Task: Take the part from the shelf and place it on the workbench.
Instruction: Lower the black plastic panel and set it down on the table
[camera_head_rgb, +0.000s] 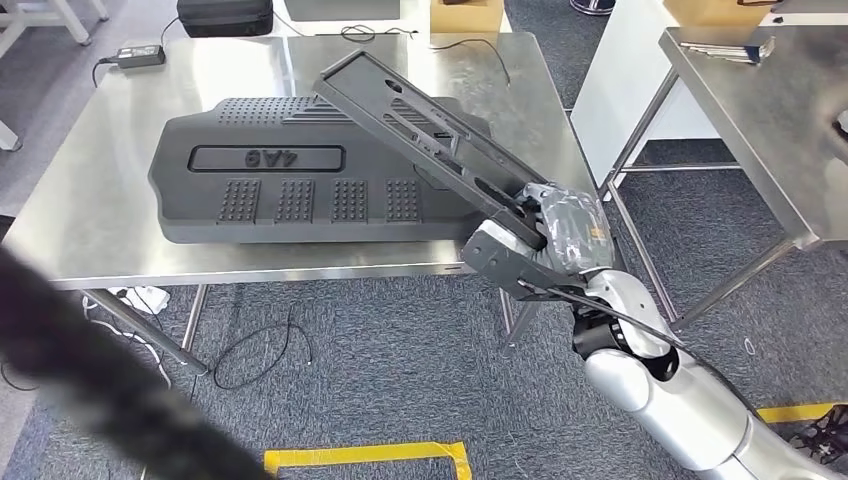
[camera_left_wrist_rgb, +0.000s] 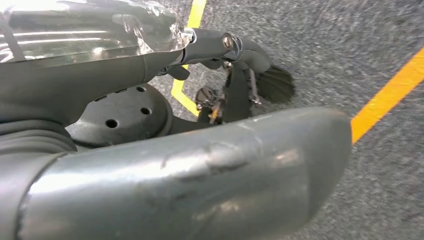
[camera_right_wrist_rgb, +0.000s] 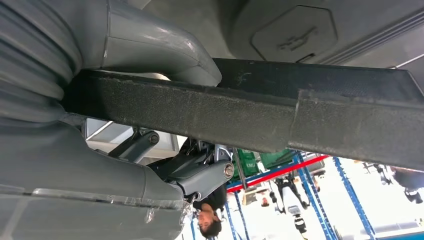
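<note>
Fingers (camera_right_wrist_rgb: 165, 50) of the right hand (camera_head_rgb: 570, 228) are wrapping closed around the near end of the long black part (camera_head_rgb: 430, 140), the thick thumb pressing one face of the bar and darker fingers showing on the opposite side in the right wrist view.

Part: a flat, slotted black frame, lying diagonally from the lower right toward the upper centre of the head view; its far end is hanging tilted over the table (camera_head_rgb: 90, 200), its near end is jutting past the table's front edge at lower right. Whether it is touching anything below cannot be told.

Large black cover (camera_head_rgb: 300, 175): resting flat on the table at centre, crossed above by the part.

Open room: bare steel is showing at the left and far right of the table top; carpet floor (camera_head_rgb: 400, 350) is lying open in front of the table's front edge.

Second steel table (camera_head_rgb: 770, 120): standing at the upper right, with an aisle between.

Left hand (camera_left_wrist_rgb: 150, 100): hanging over carpet with yellow floor tape (camera_left_wrist_rgb: 385, 95); fingers are curling inward, holding nothing.

Power adapter (camera_head_rgb: 140, 55): sitting on the table at the upper left.
</note>
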